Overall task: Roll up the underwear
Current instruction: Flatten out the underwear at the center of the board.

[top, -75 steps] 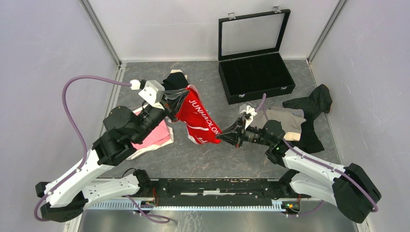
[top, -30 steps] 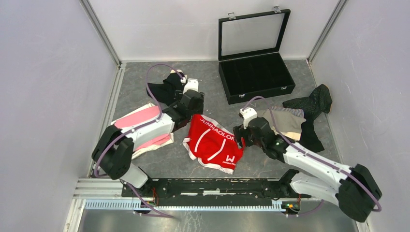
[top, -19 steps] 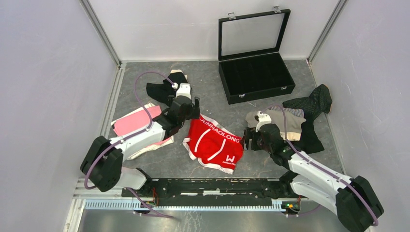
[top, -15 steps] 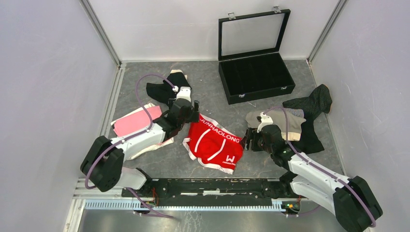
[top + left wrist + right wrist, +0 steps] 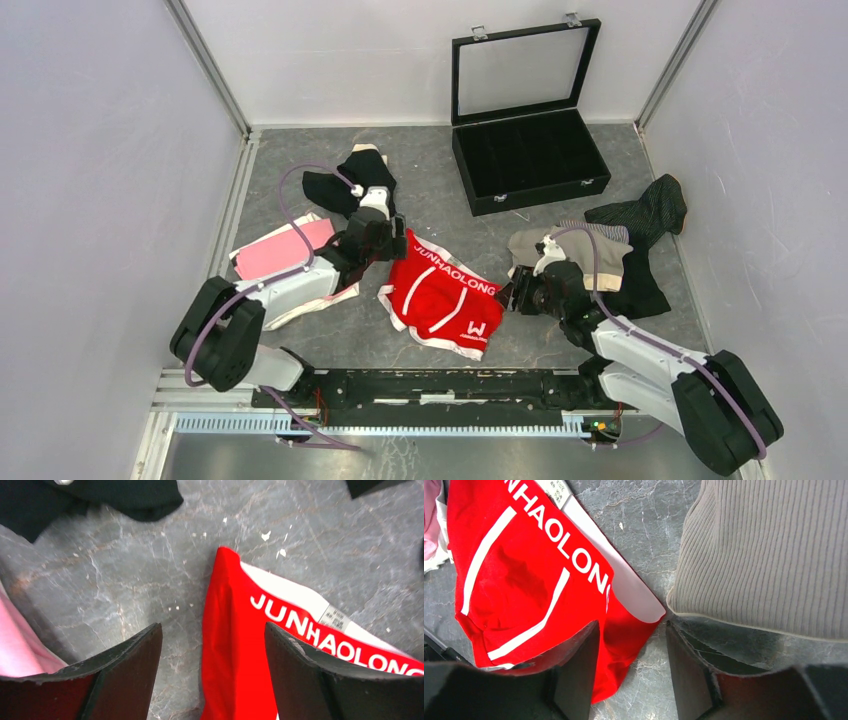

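The red underwear (image 5: 440, 295) with white lettering lies flat on the grey table, waistband towards the back. My left gripper (image 5: 398, 240) is at its back-left corner. In the left wrist view it (image 5: 211, 630) stands open, its jaws straddling the red edge (image 5: 235, 655). My right gripper (image 5: 508, 295) is at the waistband's right end. The right wrist view shows it (image 5: 631, 626) open just above the table, with the red corner (image 5: 524, 580) between its jaws. More underwear lies around: black (image 5: 345, 180), pink (image 5: 285, 255), beige (image 5: 590, 250) and dark pinstriped (image 5: 645, 215).
A black compartment case (image 5: 530, 150) stands at the back with its glass lid raised. The beige cloth (image 5: 769, 555) lies right beside the right gripper's outer finger. Grey walls close in both sides, and the arm bases sit along the near rail.
The red underwear, held up between both grippers earlier, now lies flat. Both grippers have settled at the waistband's two ends, and the right jaws have opened.
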`<action>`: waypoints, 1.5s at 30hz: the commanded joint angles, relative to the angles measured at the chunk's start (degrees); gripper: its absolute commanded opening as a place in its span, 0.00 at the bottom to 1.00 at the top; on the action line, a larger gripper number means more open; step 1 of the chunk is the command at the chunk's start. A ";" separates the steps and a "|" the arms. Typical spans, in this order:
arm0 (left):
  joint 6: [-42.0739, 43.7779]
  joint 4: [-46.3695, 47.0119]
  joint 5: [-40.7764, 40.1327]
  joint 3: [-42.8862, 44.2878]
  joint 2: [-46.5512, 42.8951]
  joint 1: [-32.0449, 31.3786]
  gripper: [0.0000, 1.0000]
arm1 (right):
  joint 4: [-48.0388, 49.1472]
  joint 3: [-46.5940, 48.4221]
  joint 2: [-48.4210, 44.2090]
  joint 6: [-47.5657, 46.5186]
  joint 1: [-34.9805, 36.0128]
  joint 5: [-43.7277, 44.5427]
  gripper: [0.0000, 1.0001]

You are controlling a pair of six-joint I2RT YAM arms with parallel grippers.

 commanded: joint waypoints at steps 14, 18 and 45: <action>-3.61 4.44 8.24 -4.13 4.53 0.25 0.69 | -5.61 2.04 -3.32 -8.38 -0.58 10.29 0.07; -5.21 3.38 9.67 -5.93 1.53 0.25 0.76 | -11.16 4.32 -5.59 -11.92 -0.58 15.23 0.04; -17.56 -6.80 14.76 -16.42 -18.18 -8.65 0.56 | -11.09 4.53 -4.17 -13.17 -0.54 14.78 0.01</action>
